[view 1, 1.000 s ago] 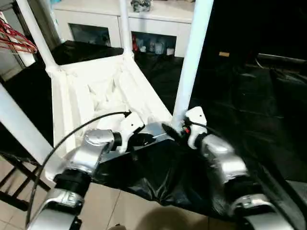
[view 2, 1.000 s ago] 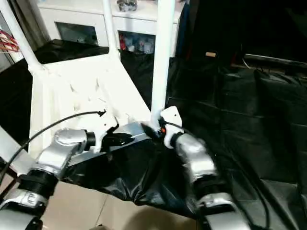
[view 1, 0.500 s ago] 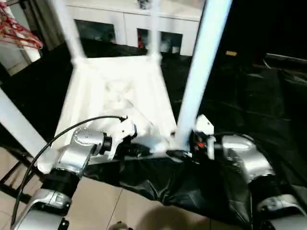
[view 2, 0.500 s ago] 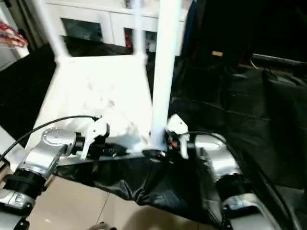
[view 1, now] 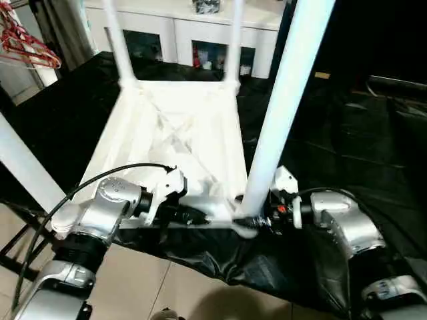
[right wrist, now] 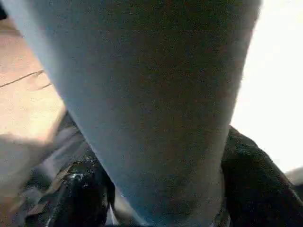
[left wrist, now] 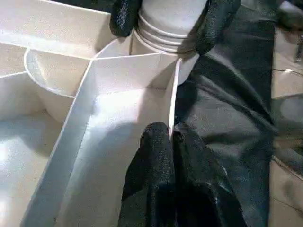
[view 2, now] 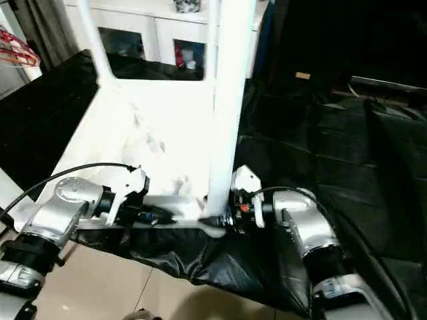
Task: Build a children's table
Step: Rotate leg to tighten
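The children's table lies upside down on the black-covered work table, its ribbed white top (view 1: 180, 133) facing up and its legs standing in the corner sockets. My left gripper (view 1: 200, 217) is shut on the thin near rim (left wrist: 173, 94) of the top. My right gripper (view 1: 257, 219) reaches in from the right at the foot of the near right leg (view 1: 283, 100). Its black fingers (left wrist: 125, 16) press on both sides of the leg's ribbed base, just above the socket. In the right wrist view the leg (right wrist: 151, 94) stands between the fingers (right wrist: 83, 198).
Two far legs (view 1: 117, 40) (view 1: 235, 40) and the near left leg (view 1: 23, 167) stand up around my arms. The black cover (view 1: 347, 133) spreads to the right. A white cabinet (view 1: 187, 27) stands behind, red hangers (view 1: 27, 47) hang at far left, tiled floor (view 1: 147, 280) lies below the near edge.
The camera has shifted. My right gripper has moved sideways to the leg's base and narrowed around it. My left gripper keeps its hold on the rim.
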You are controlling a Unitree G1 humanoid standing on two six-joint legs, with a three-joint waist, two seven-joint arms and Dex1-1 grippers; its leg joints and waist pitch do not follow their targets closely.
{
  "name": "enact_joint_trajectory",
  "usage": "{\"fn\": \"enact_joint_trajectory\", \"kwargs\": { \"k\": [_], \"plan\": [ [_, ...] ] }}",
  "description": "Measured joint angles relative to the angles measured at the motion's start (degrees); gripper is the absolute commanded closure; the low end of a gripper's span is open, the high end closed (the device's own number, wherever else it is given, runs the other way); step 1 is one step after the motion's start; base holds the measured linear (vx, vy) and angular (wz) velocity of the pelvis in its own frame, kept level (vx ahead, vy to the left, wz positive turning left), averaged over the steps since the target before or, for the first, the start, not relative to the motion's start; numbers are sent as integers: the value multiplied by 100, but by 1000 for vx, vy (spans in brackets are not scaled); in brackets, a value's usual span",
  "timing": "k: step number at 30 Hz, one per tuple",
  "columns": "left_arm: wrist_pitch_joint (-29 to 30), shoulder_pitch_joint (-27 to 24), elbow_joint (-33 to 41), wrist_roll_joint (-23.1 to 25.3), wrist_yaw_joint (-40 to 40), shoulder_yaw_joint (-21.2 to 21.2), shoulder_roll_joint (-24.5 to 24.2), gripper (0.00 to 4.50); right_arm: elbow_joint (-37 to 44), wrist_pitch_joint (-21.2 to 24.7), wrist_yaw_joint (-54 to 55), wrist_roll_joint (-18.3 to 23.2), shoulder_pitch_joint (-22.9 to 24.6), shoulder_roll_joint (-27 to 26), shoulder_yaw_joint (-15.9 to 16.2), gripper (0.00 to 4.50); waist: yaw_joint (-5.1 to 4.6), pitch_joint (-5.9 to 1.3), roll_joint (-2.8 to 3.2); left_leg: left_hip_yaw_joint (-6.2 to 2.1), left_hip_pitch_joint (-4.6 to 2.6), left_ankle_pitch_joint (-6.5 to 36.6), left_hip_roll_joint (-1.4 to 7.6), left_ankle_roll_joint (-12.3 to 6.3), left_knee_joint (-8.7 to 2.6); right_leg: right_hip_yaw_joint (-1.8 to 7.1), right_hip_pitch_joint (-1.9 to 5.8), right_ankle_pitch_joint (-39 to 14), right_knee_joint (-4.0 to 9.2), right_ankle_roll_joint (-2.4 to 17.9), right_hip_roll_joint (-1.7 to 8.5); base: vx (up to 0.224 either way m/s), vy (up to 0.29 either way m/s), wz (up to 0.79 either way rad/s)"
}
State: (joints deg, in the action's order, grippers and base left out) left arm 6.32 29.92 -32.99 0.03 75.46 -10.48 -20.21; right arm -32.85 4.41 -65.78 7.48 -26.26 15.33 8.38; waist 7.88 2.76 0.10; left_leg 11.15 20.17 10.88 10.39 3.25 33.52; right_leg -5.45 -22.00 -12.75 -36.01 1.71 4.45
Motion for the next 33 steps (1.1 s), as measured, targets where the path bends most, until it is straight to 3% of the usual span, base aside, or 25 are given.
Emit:
{"fn": "enact_joint_trajectory", "kwargs": {
  "k": [4,13,15,18,19,21,26,33],
  "plan": [
    [52,41,-51,156,-908,110,283,450,-454,-151,1597,-108,-165,-519,-376,181,-133,-1,1,0,-12,-3,-2,7,-7,4,4,-3,6,-19,0,0,0,0],
    [144,73,-47,432,-2146,263,868,450,-1074,-381,3838,-414,-585,-1213,-732,181,-133,-18,30,1,-8,-4,-6,5,-19,6,6,5,14,-6,1,0,0,0],
    [141,49,-7,381,-2191,315,932,450,-1105,-479,3843,-411,-584,-1229,-754,111,-135,-11,13,2,-1,-1,-6,3,-20,6,5,-1,19,-14,1,0,0,0],
    [140,33,51,255,-2212,317,965,450,-1100,-496,3698,-409,-585,-1240,-753,108,-148,3,-21,2,13,-4,-6,-15,-19,5,-2,-1,24,-14,1,0,0,0],
    [132,29,68,210,-2219,319,968,450,-1095,-496,3628,-410,-585,-1239,-752,88,-150,5,-30,2,16,-4,-5,-18,-19,4,-3,0,27,-14,1,0,0,0],
    [127,29,148,161,-2156,282,1054,450,-1086,-524,3264,-413,-583,-1256,-528,65,-205,14,-54,4,19,-7,-4,-35,-17,4,-4,-1,31,-14,1,0,0,0],
    [22,6,201,58,-1489,159,784,450,-984,-624,2266,-358,-567,-891,-307,65,-220,22,-66,5,29,-8,-2,-42,-15,0,-10,-1,31,-13,0,0,0,0],
    [-32,3,313,-38,-741,-187,437,450,-766,-739,1041,-366,-515,-349,31,65,-153,28,-72,5,33,-5,3,-46,4,0,-12,0,19,-12,0,0,0,0]
  ]
}}
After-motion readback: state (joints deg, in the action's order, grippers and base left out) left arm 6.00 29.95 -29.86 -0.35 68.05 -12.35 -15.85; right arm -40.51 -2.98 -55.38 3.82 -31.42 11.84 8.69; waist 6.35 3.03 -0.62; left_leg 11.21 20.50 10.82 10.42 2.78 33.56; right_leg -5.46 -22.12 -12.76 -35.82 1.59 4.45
